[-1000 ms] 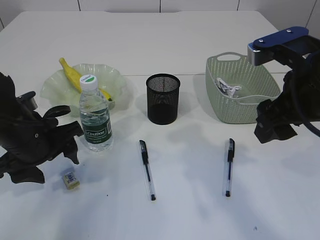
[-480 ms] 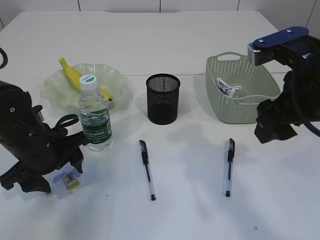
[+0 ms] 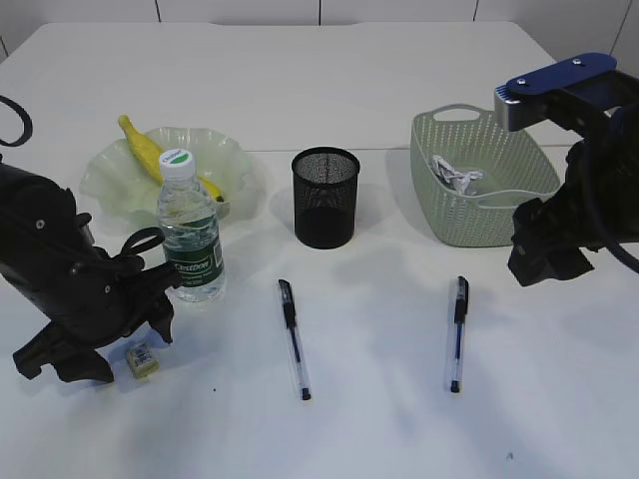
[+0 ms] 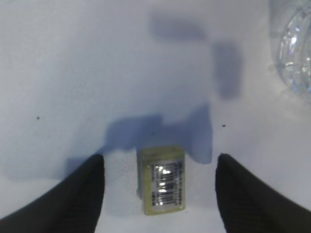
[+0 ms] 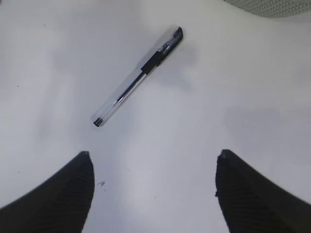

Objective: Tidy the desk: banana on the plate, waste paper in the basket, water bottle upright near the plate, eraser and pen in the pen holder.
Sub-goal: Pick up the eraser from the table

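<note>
The eraser (image 3: 141, 360) (image 4: 161, 180), a small yellowish cube with a barcode wrapper, lies on the desk (image 3: 379, 419). My left gripper (image 3: 130, 347) (image 4: 160, 158) stands open low over it, one finger on each side and neither touching. The banana (image 3: 145, 150) rests on the green plate (image 3: 225, 150), with the water bottle (image 3: 190, 235) upright just in front. Two pens (image 3: 294, 337) (image 3: 457, 331) lie flat in front of the black pen holder (image 3: 324, 197). The waste paper (image 3: 454, 172) sits in the basket (image 3: 484, 205). My right gripper (image 3: 544, 264) (image 5: 154, 154) hangs open and empty, near one pen (image 5: 138, 77).
The bottle's base (image 4: 296, 58) shows close to the upper right of the left gripper. A corner of the basket (image 5: 272, 6) shows at the top of the right wrist view. Bare white tabletop lies between the two pens and along the front edge.
My left arm has swung forward and down, bringing its open fingers around the eraser. The right arm and all the objects have stayed put.
</note>
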You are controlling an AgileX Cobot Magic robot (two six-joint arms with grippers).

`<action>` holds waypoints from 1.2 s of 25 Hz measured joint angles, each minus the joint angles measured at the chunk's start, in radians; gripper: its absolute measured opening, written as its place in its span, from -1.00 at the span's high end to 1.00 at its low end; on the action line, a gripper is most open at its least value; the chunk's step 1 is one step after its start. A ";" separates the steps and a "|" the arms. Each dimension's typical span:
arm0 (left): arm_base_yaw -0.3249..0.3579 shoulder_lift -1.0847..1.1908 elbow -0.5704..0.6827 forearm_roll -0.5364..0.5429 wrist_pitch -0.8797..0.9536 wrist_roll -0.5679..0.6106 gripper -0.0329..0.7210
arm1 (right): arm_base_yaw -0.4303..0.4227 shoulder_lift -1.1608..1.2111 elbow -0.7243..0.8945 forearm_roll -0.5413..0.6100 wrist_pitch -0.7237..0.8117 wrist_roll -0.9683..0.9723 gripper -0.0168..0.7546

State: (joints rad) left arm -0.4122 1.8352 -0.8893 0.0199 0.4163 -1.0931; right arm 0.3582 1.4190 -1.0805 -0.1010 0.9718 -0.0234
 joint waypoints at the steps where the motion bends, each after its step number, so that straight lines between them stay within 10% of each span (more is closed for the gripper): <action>1: 0.000 0.002 -0.002 0.000 0.000 -0.002 -0.43 | 0.000 0.000 0.000 0.000 0.000 0.000 -0.55; 30: 0.000 0.013 -0.013 0.014 0.119 -0.007 0.33 | 0.000 0.000 0.000 0.000 0.000 0.000 -0.55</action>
State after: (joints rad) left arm -0.4122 1.8482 -0.9022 0.0341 0.5357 -1.1004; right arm 0.3582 1.4190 -1.0805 -0.1010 0.9718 -0.0234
